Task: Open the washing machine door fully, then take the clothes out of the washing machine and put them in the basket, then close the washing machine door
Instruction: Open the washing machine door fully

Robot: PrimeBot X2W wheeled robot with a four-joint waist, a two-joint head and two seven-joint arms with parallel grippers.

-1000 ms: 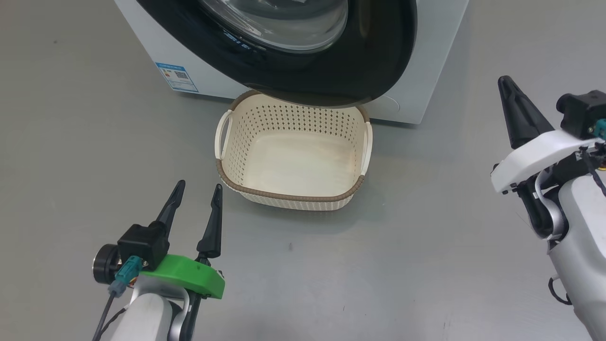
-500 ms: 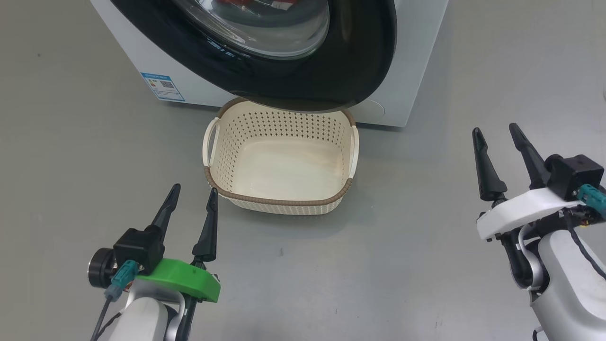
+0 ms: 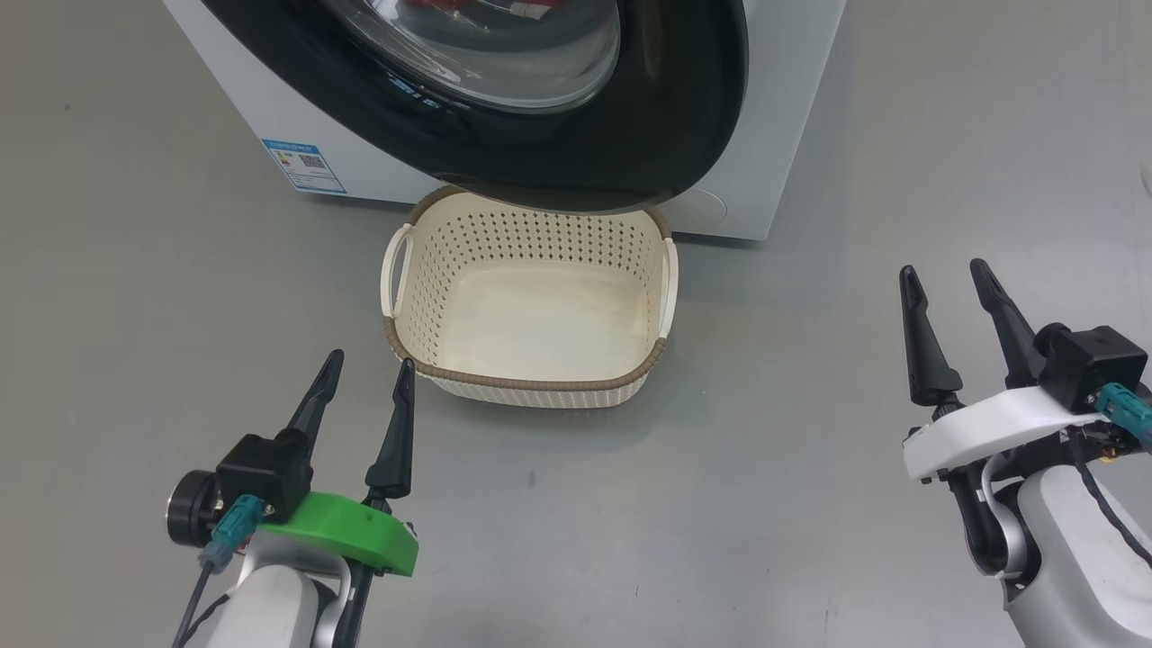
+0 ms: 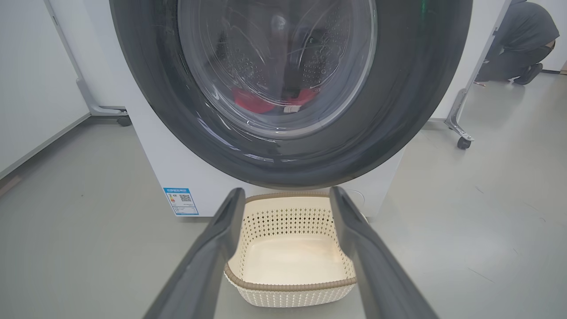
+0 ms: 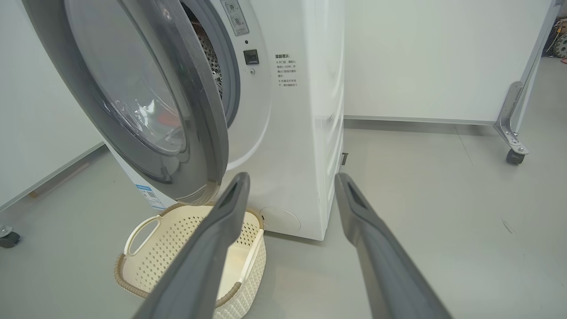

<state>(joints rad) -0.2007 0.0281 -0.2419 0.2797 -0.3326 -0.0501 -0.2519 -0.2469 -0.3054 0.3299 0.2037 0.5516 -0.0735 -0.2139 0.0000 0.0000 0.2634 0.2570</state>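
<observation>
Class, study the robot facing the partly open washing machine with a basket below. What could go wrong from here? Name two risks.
1. The round black-rimmed glass door stands only partly open, hanging over the cream perforated plastic basket; swinging it wider might brush and shift the basket.
2. The red clothes lie inside, behind that door; dragged out past it, they might snag or miss the basket.
</observation>
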